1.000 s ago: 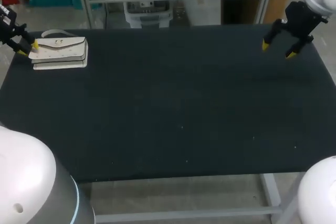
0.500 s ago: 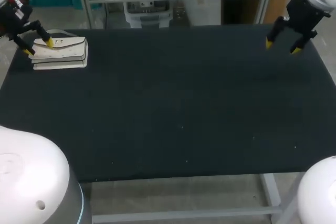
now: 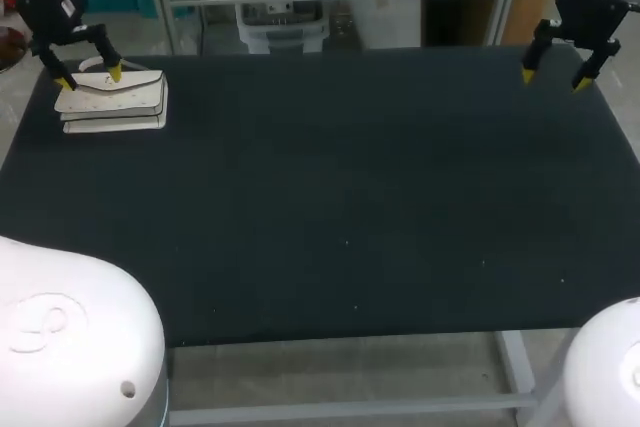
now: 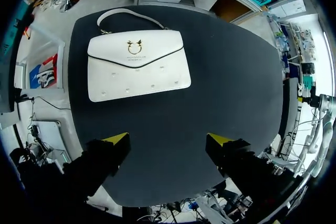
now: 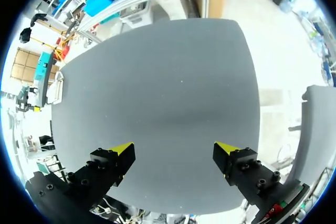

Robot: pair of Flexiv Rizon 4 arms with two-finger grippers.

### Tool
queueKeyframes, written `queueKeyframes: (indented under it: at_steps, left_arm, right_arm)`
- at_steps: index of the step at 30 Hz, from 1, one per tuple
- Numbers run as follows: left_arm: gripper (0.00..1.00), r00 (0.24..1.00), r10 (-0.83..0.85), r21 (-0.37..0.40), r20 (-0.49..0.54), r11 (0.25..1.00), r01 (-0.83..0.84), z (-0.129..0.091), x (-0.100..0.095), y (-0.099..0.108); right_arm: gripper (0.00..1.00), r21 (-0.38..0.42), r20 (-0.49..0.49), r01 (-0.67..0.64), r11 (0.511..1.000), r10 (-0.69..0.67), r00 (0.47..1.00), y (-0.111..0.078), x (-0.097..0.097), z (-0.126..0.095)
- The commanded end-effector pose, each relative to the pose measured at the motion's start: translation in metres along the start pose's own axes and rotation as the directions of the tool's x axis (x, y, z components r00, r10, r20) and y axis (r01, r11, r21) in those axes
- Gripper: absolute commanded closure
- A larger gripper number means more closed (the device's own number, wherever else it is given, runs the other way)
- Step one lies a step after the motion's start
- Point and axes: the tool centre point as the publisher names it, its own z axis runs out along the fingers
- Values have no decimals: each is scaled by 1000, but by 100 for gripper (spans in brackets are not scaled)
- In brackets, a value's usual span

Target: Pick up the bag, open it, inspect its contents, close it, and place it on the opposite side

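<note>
White bag [image 3: 112, 99]: lies flat at the table's far left corner, flap shut, so the contents are hidden.
Bag detail: the left wrist view shows the whole top face [image 4: 137, 64], with a gold clasp [image 4: 135, 47] on the flap and a strap [image 4: 131, 13] arched off the far edge.
Hard to see: in the head view the strap is partly covered by the left gripper. In the right wrist view the bag is only a pale sliver at the far corner, too small to read.
Cut off: both arms leave the head view at its upper corners, so only the wrists and fingers show.
Left arm pose: comes in from the far left, wrist pointing down over the bag's far edge.
Left gripper [image 3: 90, 77]: fingers spread wide, holding nothing.
Left wrist check: its gripper [image 4: 168, 140] has bare dark table between the yellow tips. The bag sits ahead of them and apart.
Contact: the head view overlaps the tips with the bag, so height above it can't be judged there.
Right arm pose: comes in from the far right, wrist pointing down over the table's far right corner, well apart from the bag.
Right gripper [image 3: 553, 78]: fingers spread, gripping nothing. Its own view [image 5: 173, 148] shows only table between the tips.
Table [image 3: 350, 197]: dark matte top.
</note>
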Motion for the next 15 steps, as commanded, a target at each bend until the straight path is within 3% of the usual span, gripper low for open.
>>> queueKeyframes:
  at_steps: [1, 8, 15]
  left_arm:
    - [0, 926, -92, 355, 365, 934, -47, -14, 10, 10]
    - [0, 912, -128, 393, 390, 919, -40, -28, 19, 10]
    - [0, 912, -152, 408, 380, 913, -18, -32, 22, 8]
  right_arm:
    - [0, -3, 29, -5, 1000, 6, 1000, -1, -3, -14]
    - [0, -15, 41, -3, 1000, 3, 999, 0, -9, -28]
    - [0, -15, 41, -3, 1000, 3, 999, 0, -9, -28]
